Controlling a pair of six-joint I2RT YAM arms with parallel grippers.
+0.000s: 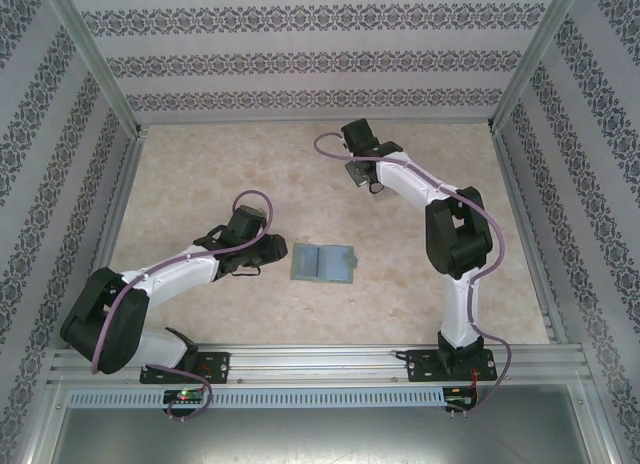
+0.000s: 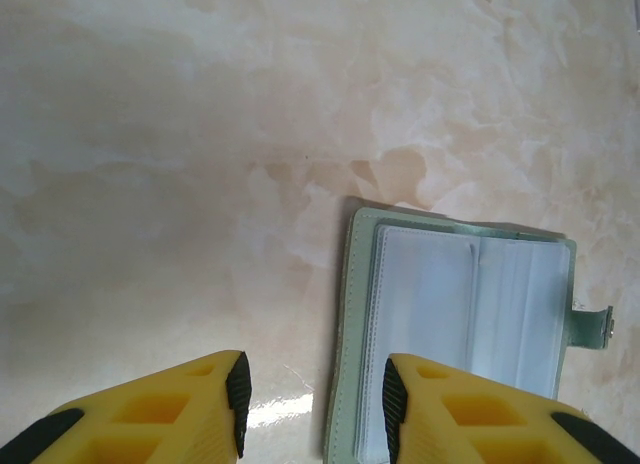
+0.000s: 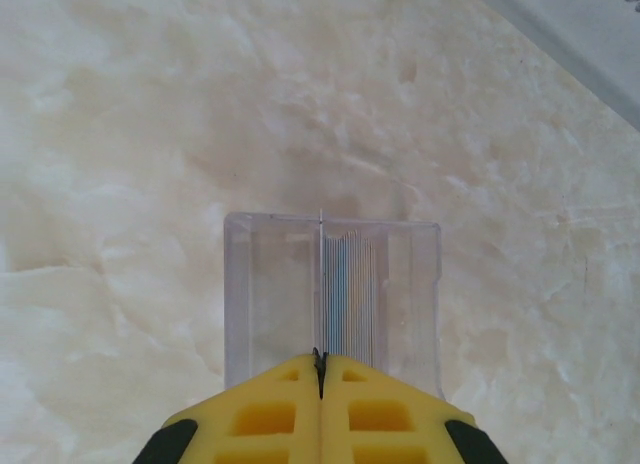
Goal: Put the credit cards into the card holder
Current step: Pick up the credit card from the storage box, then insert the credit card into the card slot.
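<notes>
Right at my lens, my left gripper [image 2: 313, 384] is partly open with nothing between its yellow fingers [image 2: 200, 404]. One finger hangs over bare bench [image 2: 150, 134], the other over the near left edge of the card holder [image 2: 470, 314]. I can't tell whether it touches.

The holder lies open and flat, pockets up, closing tab [image 2: 595, 324] sticking out on its right side.

Over to the top view: the left gripper [image 1: 268, 249] sits just beside the holder [image 1: 323, 262], which lies mid-bench with its long axis running left to right.

My right gripper [image 3: 320, 369] is pressed together on one thin edge standing in the clear box [image 3: 260, 294]. Beside that edge is a striped pack that I take for the credit cards [image 3: 350, 294], seen edge-on, so I judge I'm pinching a single card.

Here's the relation that counts. The right gripper [image 1: 362, 176] is well apart from the holder, which lies nearer the arm bases and slightly to its left. The card has to travel that way and be turned to meet a pocket. The left arm is the nearer one, placed to pin the holder.
</notes>
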